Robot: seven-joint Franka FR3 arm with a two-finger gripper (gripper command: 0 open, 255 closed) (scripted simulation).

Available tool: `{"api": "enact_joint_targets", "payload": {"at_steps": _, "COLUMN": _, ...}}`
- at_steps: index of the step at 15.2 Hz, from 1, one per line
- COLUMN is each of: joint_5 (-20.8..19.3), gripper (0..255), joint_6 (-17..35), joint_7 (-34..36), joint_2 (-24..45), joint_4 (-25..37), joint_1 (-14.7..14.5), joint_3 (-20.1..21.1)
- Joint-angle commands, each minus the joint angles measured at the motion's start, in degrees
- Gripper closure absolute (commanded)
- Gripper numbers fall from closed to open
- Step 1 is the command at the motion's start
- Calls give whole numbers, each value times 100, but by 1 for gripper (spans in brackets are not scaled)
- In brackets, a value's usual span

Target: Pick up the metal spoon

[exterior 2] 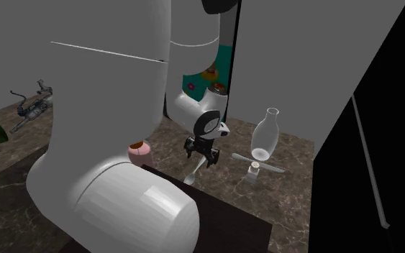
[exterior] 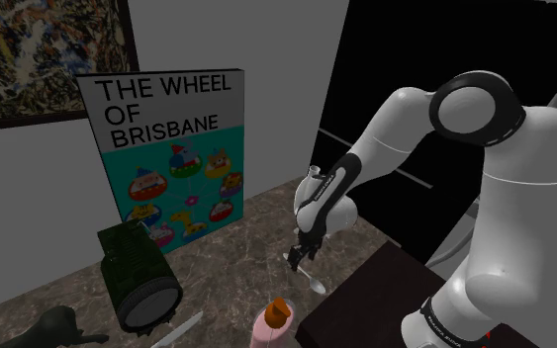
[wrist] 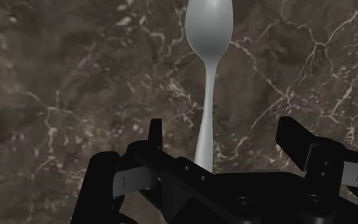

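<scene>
Grey spoon [wrist: 209,38] on dark marble [wrist: 75,76], handle between the hand's [wrist: 224,130] spread fingers [wrist: 155,137].

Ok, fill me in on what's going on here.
A white arm is going for the grey spoon, which lies flat on the dark marble counter. Its black gripper hangs low over the spoon's handle. The fingers stand apart on either side and do not touch it, so nothing is held yet. A pink bottle stands close by on the counter.

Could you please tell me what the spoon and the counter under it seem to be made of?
The spoon: likely metal, smooth pale grey with a soft sheen on the bowl, though plastic is possible. The counter: dark brown marble or a look-alike, going by its pale branching veins.
</scene>
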State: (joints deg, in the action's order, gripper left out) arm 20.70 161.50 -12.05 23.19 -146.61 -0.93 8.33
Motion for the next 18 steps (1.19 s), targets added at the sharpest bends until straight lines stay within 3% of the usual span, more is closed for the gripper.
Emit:
{"api": "enact_joint_targets", "payload": {"at_steps": 1, "joint_5": 23, "gripper": 0, "joint_6": 132, "joint_7": -51, "joint_2": 213, "joint_4": 84, "joint_1": 24, "joint_3": 18}}
{"api": "enact_joint_targets", "payload": {"at_steps": 5, "joint_5": 54, "gripper": 0, "joint_6": 304, "joint_7": -110, "joint_2": 473, "joint_4": 173, "joint_1": 55, "joint_3": 51}}
{"api": "enact_joint_targets", "payload": {"at_steps": 6, "joint_5": 58, "gripper": 255, "joint_6": 316, "joint_7": -112, "joint_2": 481, "joint_4": 169, "joint_1": 56, "joint_3": 56}}
{"api": "enact_joint_targets", "payload": {"at_steps": 15, "joint_5": 55, "gripper": 255, "joint_6": 303, "joint_7": -111, "joint_2": 473, "joint_4": 173, "joint_1": 53, "joint_3": 50}}
{"api": "enact_joint_targets", "payload": {"at_steps": 18, "joint_5": 21, "gripper": 255, "joint_6": 103, "joint_7": -44, "joint_2": 170, "joint_4": 70, "joint_1": 16, "joint_3": 11}}
